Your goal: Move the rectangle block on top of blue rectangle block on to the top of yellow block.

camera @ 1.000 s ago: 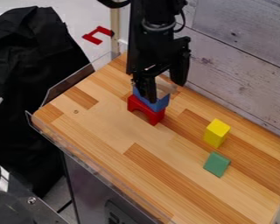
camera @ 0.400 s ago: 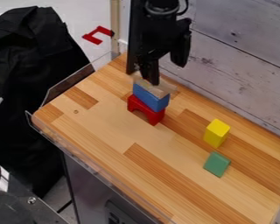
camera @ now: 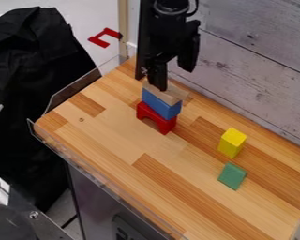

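"Gripping anything with the black claw (camera: 174, 78)?"
"No, spread wide, one tip near the pale wooden rectangular block (camera: 167, 95)."
"And its place?"
"On the blue rectangular block (camera: 160, 105), above the red arched block (camera: 155, 116), apart from the yellow block (camera: 231, 143)."

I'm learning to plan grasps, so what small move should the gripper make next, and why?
Probably align the gripper with the wooden block and lower it slightly: it hangs open nearby, and that block sits on the blue block, not the yellow block.
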Motion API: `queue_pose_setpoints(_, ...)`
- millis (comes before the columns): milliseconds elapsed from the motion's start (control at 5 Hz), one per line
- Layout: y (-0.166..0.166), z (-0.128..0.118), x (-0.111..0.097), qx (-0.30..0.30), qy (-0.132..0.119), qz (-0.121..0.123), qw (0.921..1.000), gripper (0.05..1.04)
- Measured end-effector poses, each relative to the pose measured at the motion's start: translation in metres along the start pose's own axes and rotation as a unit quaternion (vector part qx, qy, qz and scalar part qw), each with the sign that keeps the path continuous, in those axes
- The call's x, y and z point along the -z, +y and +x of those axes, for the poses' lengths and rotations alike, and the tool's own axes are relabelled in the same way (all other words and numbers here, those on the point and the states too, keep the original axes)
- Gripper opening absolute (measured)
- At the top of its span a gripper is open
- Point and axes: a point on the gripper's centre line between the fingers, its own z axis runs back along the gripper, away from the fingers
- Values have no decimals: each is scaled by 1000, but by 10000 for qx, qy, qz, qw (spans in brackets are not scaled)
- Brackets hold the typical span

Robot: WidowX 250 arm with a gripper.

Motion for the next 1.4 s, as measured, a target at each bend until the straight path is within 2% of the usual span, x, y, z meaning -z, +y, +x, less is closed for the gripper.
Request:
queue_pose_setpoints(200, 3, 0, 2, -127, 45, 35, 9999, 1000)
queue_pose_setpoints(400, 6, 0, 11, -248, 149, 157, 9995, 1000)
queue_pose_setpoints(600, 4, -1, 21, -298, 274, 86, 9991, 1000)
queue_pose_setpoints(800, 6, -1, 31, -297, 374, 184, 9987, 971)
queue_pose_setpoints(1000, 8, 0, 36, -296, 417, 238, 9984, 693)
queue_pose_setpoints(1200, 9, 0, 35, -253, 434, 262, 9984, 514)
queue_pose_setpoints(1400, 5, 1, 33, -189, 454, 211, 9986, 513)
